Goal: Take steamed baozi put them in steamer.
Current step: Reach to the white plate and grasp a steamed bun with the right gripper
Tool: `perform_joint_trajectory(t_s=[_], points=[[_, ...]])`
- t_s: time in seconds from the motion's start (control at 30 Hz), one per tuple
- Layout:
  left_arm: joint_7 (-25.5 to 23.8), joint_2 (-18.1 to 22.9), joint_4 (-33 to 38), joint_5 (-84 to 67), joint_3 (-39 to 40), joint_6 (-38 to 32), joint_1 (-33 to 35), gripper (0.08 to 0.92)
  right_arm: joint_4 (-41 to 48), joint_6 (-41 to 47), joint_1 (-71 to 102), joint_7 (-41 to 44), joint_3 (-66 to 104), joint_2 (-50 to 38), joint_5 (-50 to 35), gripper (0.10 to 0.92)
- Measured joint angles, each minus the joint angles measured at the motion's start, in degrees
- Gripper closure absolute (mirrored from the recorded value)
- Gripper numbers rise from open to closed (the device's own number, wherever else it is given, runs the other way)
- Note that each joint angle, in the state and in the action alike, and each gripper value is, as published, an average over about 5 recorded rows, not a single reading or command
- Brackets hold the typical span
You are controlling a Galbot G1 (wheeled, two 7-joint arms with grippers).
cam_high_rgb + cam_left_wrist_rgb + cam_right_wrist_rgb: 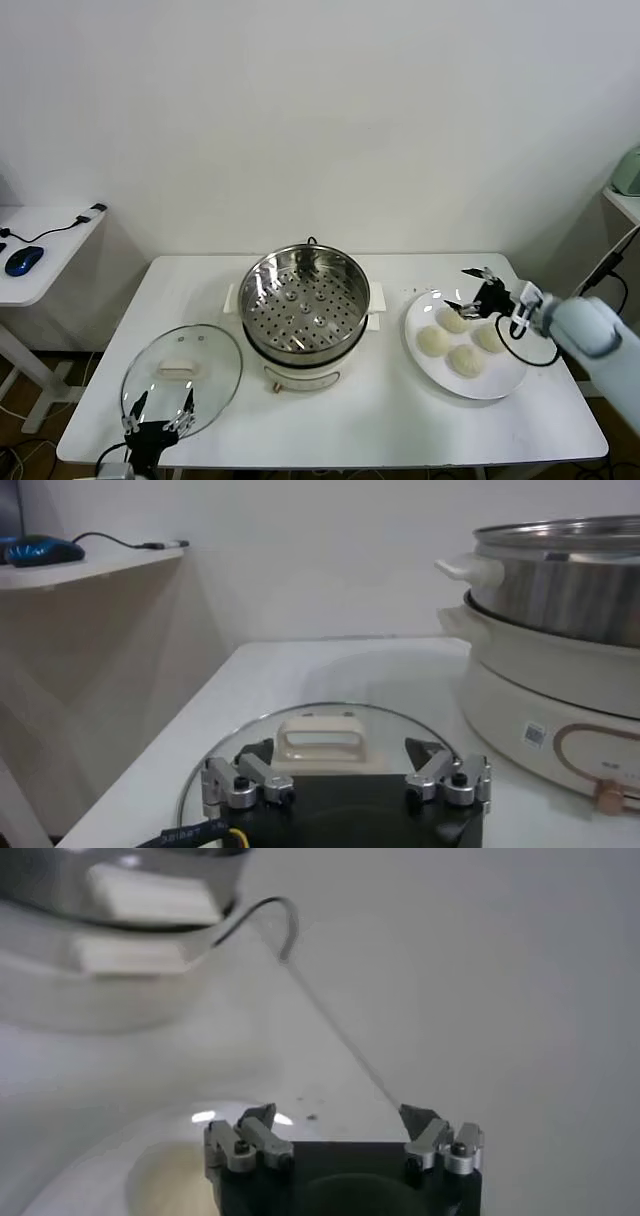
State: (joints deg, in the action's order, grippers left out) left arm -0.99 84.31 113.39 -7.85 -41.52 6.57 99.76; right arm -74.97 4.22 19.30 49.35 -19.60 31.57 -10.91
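Head view | right gripper [473,289] fingers spread wide, empty, above baozi [454,320] | left gripper [158,412] fingers released over lid [182,378]

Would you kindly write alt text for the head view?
Open right gripper hovers over four cream-white buns on a round white plate. An empty shiny steel steamer basket sits centre-table; the open left gripper hangs over a glass lid.

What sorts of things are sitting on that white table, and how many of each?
Steamed baozi: 4, all on the plate
Plate: 1
Steamer: 1, basket empty
Glass lid: 1, flat on the table
Total: 7
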Motion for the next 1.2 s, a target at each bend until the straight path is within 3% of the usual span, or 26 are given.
perform_joint_trajectory(t_s=[0.2, 0.47, 1.2], points=[[-0.01, 0.02, -0.61, 0.21, 0.05, -0.38, -0.11, 0.177, 8.65, -2.85, -19.61, 9.7, -21.84, 2.43, 0.58, 0.203], [-0.07, 0.5, -0.87, 0.24, -0.02, -0.46, -0.42, 0.177, 17.11, -2.44, -30.72, 13.35, -38.49, 8.24, 1.13, 0.203], [-0.87, 0.88, -2.84, 1.53, 0.44, -1.44, -0.84, 0.177, 31.3, 1.12, -28.46, 11.38, -42.78, 20.61, 5.14, 0.204]])
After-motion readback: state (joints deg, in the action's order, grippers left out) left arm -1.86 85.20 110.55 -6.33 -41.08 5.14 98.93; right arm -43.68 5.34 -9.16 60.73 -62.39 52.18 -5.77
